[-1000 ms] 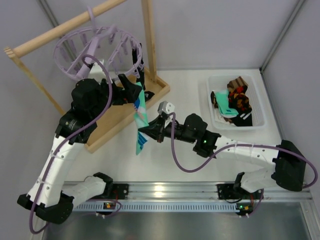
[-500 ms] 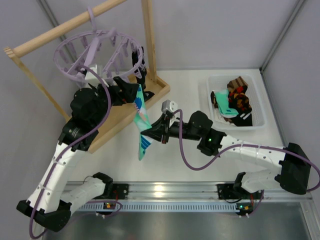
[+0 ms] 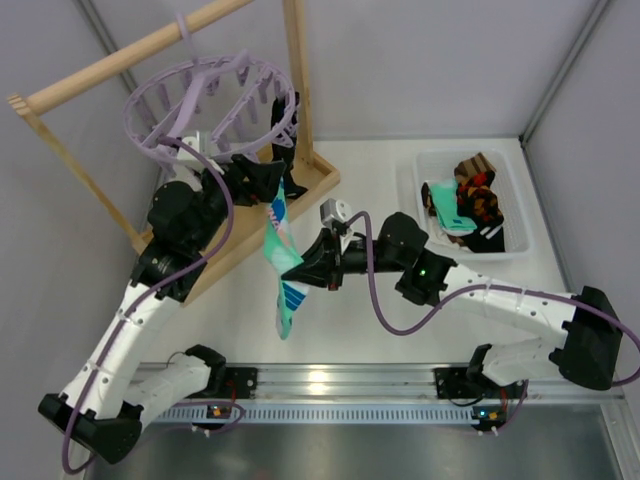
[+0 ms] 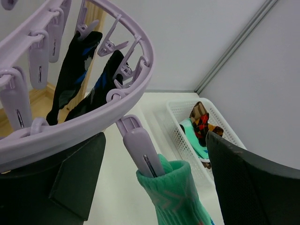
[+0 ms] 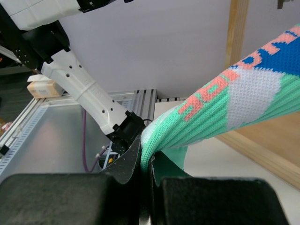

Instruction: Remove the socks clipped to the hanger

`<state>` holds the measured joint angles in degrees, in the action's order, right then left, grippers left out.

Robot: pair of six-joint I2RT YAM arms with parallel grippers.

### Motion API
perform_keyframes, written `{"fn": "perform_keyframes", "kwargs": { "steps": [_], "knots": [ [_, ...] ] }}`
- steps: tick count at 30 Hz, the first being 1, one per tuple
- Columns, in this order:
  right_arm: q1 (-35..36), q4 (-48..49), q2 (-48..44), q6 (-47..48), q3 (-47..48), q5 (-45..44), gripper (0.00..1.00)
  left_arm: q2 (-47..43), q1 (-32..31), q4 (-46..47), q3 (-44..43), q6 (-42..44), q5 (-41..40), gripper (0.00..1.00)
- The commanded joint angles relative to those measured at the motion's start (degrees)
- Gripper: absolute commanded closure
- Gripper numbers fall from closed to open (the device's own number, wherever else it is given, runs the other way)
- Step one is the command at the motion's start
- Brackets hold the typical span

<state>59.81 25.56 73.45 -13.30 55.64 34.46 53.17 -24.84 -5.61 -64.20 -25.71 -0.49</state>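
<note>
A white desk (image 3: 370, 190) carried everything. At its back left stood a pale wooden rod frame (image 3: 110, 62), and from the rod hung the round lavender plastic hanger (image 4: 70, 124), tilted, with clips dangling off its rim. A white slatted plastic basket (image 3: 440, 254) sat at the desk's right side, well apart from the frame, holding a heap of loose socks (image 3: 470, 200) (argyle, striped and teal among them). A long teal-mint sock (image 3: 288, 305) with blue, white and pink marks hung from the hanger's near rim, its cuff gripped in one lavender clip (image 4: 138, 150). Two black socks (image 4: 70, 75) with blue marks hung from clips farther round the ring. The left gripper (image 4: 159, 187) was raised just under the rim, its jaws spread wide on either side of that clip and the cuff, touching neither. The right gripper (image 5: 145, 164) sat lower, jaws pressed together, pinching the teal-mint sock about midway down its length
</note>
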Motion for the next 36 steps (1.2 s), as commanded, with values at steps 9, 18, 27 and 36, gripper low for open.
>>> {"fn": "perform_keyframes", "kwargs": {
  "steps": [9,18,27,36],
  "knots": [
    [-2.07,-4.71,0.12,0.81,4.30,4.94,1.00,0.63,0.41,9.47,2.32,1.03,1.11,0.04],
    [-0.84,-10.18,5.72,6.79,6.67,-13.35,1.00,-9.12,0.32,-9.48,0.58,-4.07,-10.57,0.02],
    [7.05,-14.22,16.88,16.26,16.77,-35.57,1.00,-16.59,0.32,-30.59,-3.73,-3.47,-10.06,0.02],
    [18.57,-14.23,30.51,25.59,28.38,-65.71,1.00,-5.81,0.32,-46.67,-22.70,-0.57,-13.04,0.02]
  ]
}}
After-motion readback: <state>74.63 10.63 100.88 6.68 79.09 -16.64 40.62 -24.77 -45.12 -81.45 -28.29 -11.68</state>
